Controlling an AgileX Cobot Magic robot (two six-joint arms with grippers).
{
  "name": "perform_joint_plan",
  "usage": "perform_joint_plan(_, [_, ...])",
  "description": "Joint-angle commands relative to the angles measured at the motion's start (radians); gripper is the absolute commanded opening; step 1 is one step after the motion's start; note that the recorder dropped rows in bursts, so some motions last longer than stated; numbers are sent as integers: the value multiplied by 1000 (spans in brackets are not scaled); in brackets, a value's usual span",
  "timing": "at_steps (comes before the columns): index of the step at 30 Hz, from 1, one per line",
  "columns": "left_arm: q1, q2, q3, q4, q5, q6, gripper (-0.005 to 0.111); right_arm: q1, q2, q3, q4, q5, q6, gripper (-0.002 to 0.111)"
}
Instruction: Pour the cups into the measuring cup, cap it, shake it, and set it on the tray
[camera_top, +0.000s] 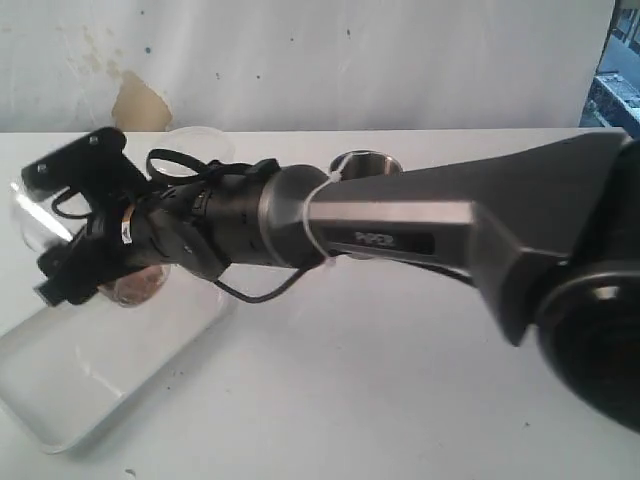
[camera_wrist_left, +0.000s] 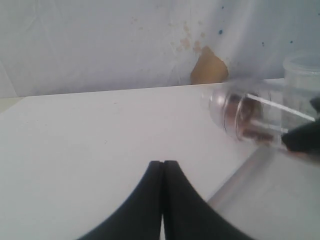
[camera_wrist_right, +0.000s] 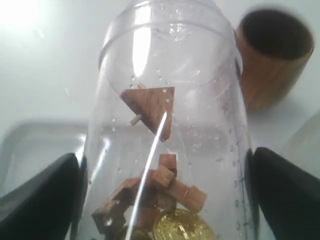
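Note:
My right gripper (camera_wrist_right: 165, 167) is shut on the clear measuring cup (camera_wrist_right: 165, 100), one finger (camera_wrist_right: 45, 200) on each side. Inside the cup lie brown wooden pieces (camera_wrist_right: 150, 107) and a gold coin (camera_wrist_right: 185, 227). In the exterior view the right arm reaches far left, and the measuring cup (camera_top: 30, 215) is tipped sideways above the table. The left wrist view shows the cup (camera_wrist_left: 245, 117) lying nearly level. The brown wood-grain cup (camera_wrist_right: 275, 55) stands just beyond it, partly hidden (camera_top: 140, 285) behind the gripper. The steel tumbler (camera_top: 365, 162) stands behind the arm. The white tray (camera_top: 80, 385) lies below. My left gripper (camera_wrist_left: 162, 164) is shut and holds nothing.
A frosted translucent container (camera_top: 195, 140) stands at the back near the wall, also in the left wrist view (camera_wrist_left: 302, 67). The right arm (camera_top: 400, 225) spans the table from right to left. The tray's rim (camera_wrist_left: 240, 175) runs close beside the left gripper.

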Motion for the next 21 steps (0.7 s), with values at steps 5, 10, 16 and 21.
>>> perform_joint_plan(5, [-6,-5,5,3,-8,1,0,-17,-198,442,12,-789,89,0])
perform_joint_plan(10, [-6,-5,5,3,-8,1,0,-19,-198,639,12,-1349,269,0])
perform_joint_plan(16, [-6,-5,5,3,-8,1,0,-19,-199,652,-56,-1349,269,0])
perform_joint_plan(21, [-6,-5,5,3,-8,1,0,-19,-201,652,-76,-1349,212,0])
